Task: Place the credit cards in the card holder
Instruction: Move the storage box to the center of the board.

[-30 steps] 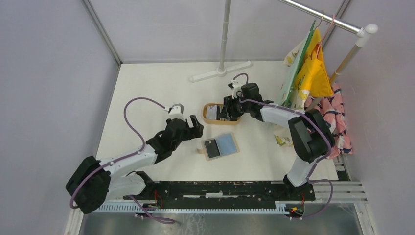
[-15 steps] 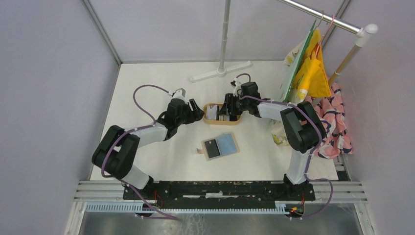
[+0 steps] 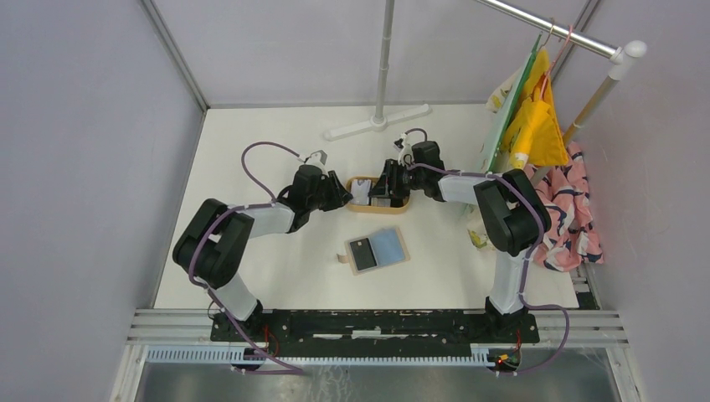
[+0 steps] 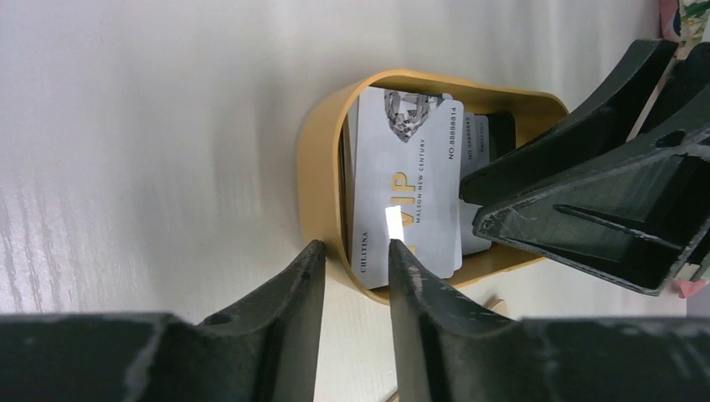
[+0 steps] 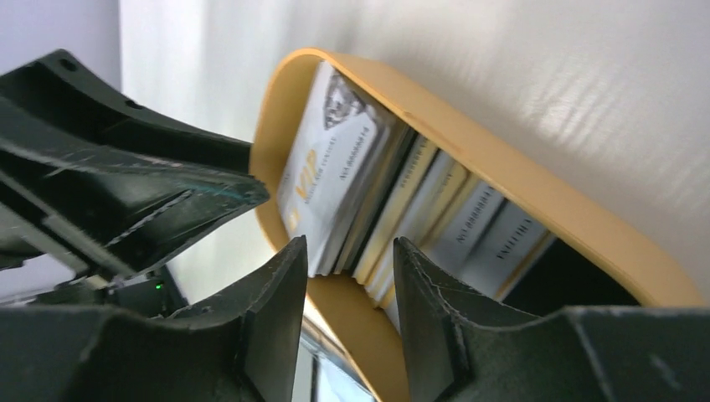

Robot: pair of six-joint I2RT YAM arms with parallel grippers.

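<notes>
Several credit cards point(image 4: 410, 184) stand on edge in an oval wooden tray point(image 3: 378, 206); the front one is a grey VIP card point(image 5: 322, 180). My left gripper point(image 4: 355, 249) is at the tray's left end point(image 4: 322, 167), open, one finger outside the wall and one inside against the VIP card. My right gripper point(image 5: 350, 244) reaches in from the other side, open, its jaws astride the ends of a few cards. The card holder point(image 3: 377, 249) lies open nearer the arms, light blue lining up, with a black card point(image 3: 362, 253) on its left half.
The two grippers point(image 3: 339, 194) point(image 3: 387, 188) face each other closely across the tray. A white stand base point(image 3: 377, 126) lies behind it. Hanging cloths and a rack point(image 3: 536, 126) fill the right side, and a small wrapper point(image 3: 480, 239) lies by the right arm.
My left arm swung from beside the card holder up to the tray's left end, its jaws narrowing. The right gripper stayed over the tray, dipped toward the cards and narrowed a little.
</notes>
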